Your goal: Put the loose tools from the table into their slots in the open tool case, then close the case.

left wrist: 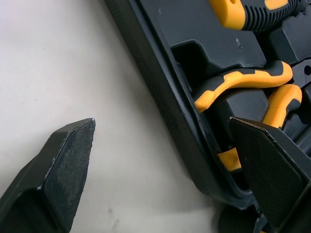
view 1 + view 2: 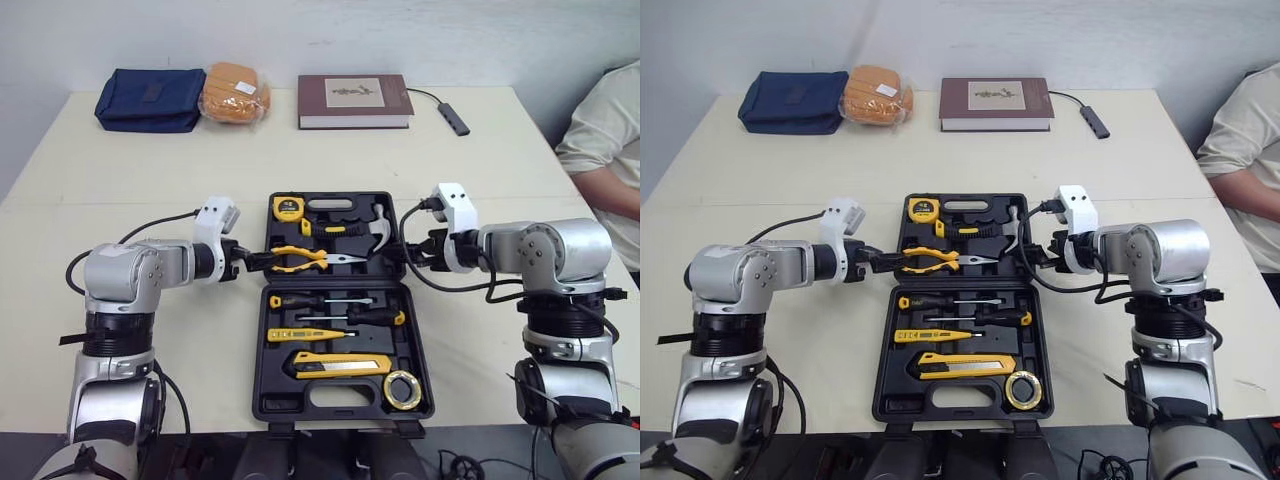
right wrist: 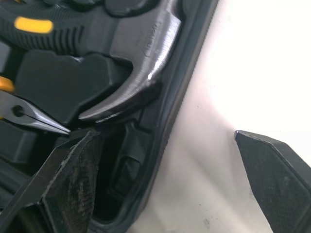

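Office-like room: pale table (image 2: 150, 170), book (image 2: 354, 100), white wall (image 2: 300, 30).

Cream table (image 2: 130, 190), seam across the middle, set by a plain white wall (image 2: 300, 35). Light even, soft.

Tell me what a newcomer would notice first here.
The open black tool case sits mid-table, with yellow-and-black tools in its slots. The left gripper and right gripper flank its far half, each open with one finger inside the case wall and one outside over the table. A person in a pale shirt sits at the table's right side.
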